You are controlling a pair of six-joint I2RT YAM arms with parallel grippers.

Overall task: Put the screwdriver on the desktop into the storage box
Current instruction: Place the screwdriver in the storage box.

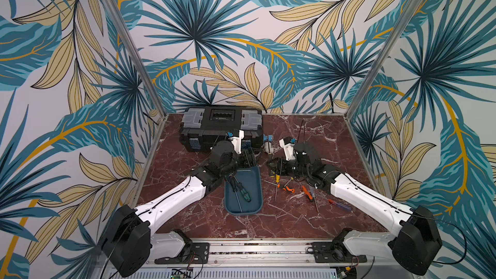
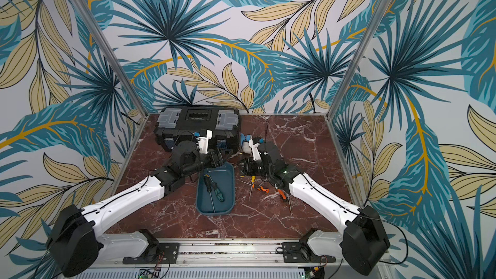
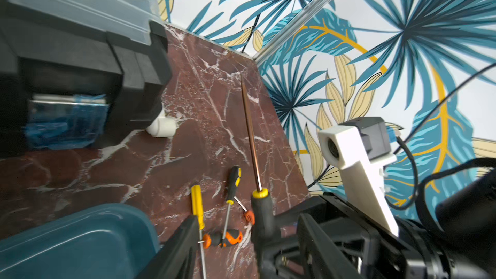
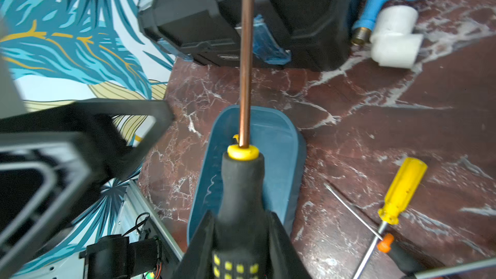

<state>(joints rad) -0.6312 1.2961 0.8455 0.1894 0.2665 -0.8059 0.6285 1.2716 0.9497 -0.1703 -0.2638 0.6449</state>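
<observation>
My right gripper (image 4: 241, 214) is shut on the black handle of a long screwdriver (image 4: 243, 183) with a yellow collar and a copper shaft. It holds it off the desktop (image 1: 308, 224), beside the far right corner of the teal storage box (image 1: 256, 183). My left gripper (image 3: 248, 217) is open over the box's far end. That handle (image 3: 261, 218) shows between its fingers, and I cannot tell if they touch it. Two screwdrivers lie in the box, a green-handled one (image 1: 245, 195) and a black-handled one (image 1: 233, 182). Both grippers (image 2: 218, 155) (image 2: 245, 166) face each other.
Several loose screwdrivers lie on the desktop right of the box: a yellow one (image 1: 277, 177), orange ones (image 1: 288, 189) and a red and blue one (image 1: 339, 205). A black toolbox (image 1: 221, 127) stands at the back. Blue and white pipe fittings (image 1: 268, 143) sit beside it.
</observation>
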